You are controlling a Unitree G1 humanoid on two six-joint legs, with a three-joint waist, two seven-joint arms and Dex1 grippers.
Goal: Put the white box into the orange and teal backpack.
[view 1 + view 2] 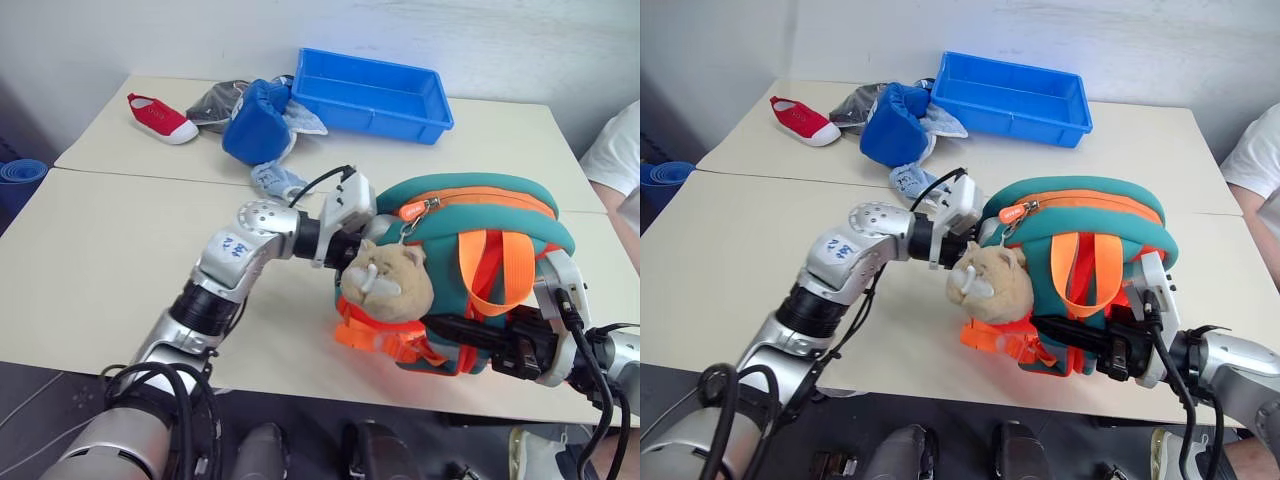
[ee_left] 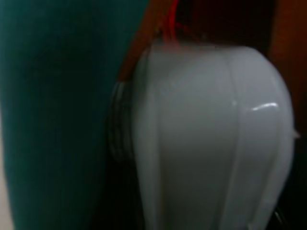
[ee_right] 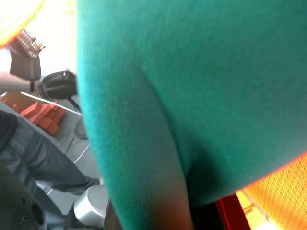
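The orange and teal backpack [image 1: 470,215] lies on its side near the table's front right. Its tan plush toy [image 1: 385,280] faces me and its orange straps [image 1: 500,265] hang down. My left gripper [image 1: 350,238] reaches in from the left behind the toy, at the backpack's zipper side, and its fingertips are hidden there. In the left wrist view the white box [image 2: 211,139] sits close in front of the camera, held by that gripper between teal fabric [image 2: 57,110] and orange lining. My right gripper [image 1: 465,335] is shut on the backpack's lower orange edge.
At the back of the table [image 1: 110,250] are a blue tray [image 1: 372,92], a blue fabric bundle [image 1: 255,120], a grey cloth [image 1: 215,100] and a red shoe [image 1: 160,117]. A small light-blue item [image 1: 275,180] lies just behind my left arm. A person's white sleeve [image 1: 618,150] shows at the right edge.
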